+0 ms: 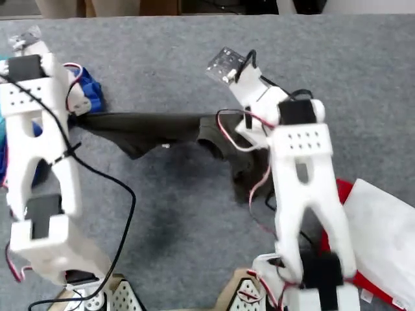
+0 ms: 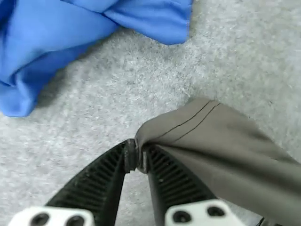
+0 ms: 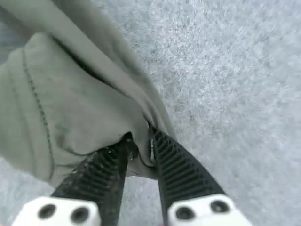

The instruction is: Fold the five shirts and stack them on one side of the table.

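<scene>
Your left gripper (image 2: pixel 136 160) clamps one end of the olive shirt (image 1: pixel 152 129) near the blue shirt (image 2: pixel 56 42) — your right gripper (image 3: pixel 141 148) clamps the other

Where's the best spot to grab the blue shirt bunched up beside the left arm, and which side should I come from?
Probably the blue shirt at its rounded fold jutting onto bare mat: it is bunched, so that ridge offers layers to pinch. Come from above, from the open mat side. The left end effector and right end effector are both shut on the olive shirt.
</scene>
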You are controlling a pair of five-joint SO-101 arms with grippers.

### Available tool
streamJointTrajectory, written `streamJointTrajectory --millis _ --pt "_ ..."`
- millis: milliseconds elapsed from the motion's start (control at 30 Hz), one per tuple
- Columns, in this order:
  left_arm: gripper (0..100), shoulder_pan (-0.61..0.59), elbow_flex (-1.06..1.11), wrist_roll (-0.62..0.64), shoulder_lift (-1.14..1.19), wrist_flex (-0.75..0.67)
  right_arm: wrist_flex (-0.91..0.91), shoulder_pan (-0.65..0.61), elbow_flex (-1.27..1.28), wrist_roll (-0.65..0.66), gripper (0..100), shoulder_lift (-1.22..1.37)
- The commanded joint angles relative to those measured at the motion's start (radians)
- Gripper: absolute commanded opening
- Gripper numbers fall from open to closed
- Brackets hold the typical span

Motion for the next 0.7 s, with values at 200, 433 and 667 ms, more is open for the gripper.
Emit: streamJointTrajectory --millis 200,433,667 --pt "2 -0.029 0.334 -0.19 -0.581 0.009 0.293 -0.15 -0.054 0.044 0.5 -0.38" --pt "2 -0.031 0.588 -0.265 -0.98 0.009 0.459 -0.203 -0.058 0.046 0.5 -0.55" --pt "2 -0.029 0.778 -0.252 -1.089 -0.127 0.39 -0.203 0.047 0.086 0.5 -0.567"
